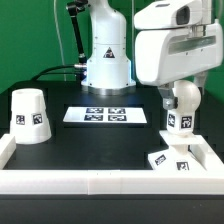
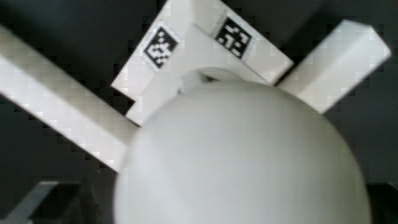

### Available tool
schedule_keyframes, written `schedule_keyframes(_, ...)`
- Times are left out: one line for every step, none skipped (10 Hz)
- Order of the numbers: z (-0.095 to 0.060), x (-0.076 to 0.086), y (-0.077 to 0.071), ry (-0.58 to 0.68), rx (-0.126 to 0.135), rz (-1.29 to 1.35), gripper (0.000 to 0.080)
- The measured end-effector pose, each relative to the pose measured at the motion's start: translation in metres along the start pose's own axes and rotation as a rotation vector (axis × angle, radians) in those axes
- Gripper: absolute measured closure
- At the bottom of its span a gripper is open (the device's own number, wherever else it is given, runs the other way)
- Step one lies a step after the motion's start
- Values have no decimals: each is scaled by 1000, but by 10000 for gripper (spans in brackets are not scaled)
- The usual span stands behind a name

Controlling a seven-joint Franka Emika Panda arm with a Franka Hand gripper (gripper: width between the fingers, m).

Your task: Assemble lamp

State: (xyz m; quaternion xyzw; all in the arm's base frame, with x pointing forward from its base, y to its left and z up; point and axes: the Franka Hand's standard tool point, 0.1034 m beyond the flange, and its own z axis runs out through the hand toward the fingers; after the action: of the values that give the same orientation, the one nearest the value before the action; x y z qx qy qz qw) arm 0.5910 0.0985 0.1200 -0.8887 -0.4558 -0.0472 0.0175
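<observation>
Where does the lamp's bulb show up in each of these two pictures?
Exterior view: the bulb is upright on the exterior view's right, about mid-height.
Wrist view: the bulb is the big white rounded shape filling the middle, seen from very close.
Shared landmark: the tagged square base, right by the bulb in both.

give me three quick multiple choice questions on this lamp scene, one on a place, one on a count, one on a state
1. Where is the shade?
A) to the exterior view's left of the marker board
B) to its right
C) on top of it

2. How many tags does the marker board carry?
A) two
B) four
C) six

3. The shade is
A) lying on its side
B) held aloft
C) standing, narrow end up

Answers: 1 A, it stands apart, left of the board; 2 B, four tags show; 3 C, its wide end is down.
</observation>
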Motion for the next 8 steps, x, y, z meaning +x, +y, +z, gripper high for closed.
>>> schedule_keyframes(0, 1, -1, -3, -2, -50, 101)
schedule_keyframes(1, 1, 0, -11, -6, -171, 101)
schedule_keyframes(1, 2, 1, -18, -12, -258, 101)
schedule_keyframes(1, 3, 3, -26, -19, -323, 101)
schedule_keyframes(1, 3, 4, -38, -26, -406, 101)
schedule_keyframes(2, 2, 4, -48, -28, -470, 101)
schedule_keyframes(3, 0, 5, -53, -28, -496, 101)
schedule_keyframes(4, -1, 5, -54, -27, -486, 101)
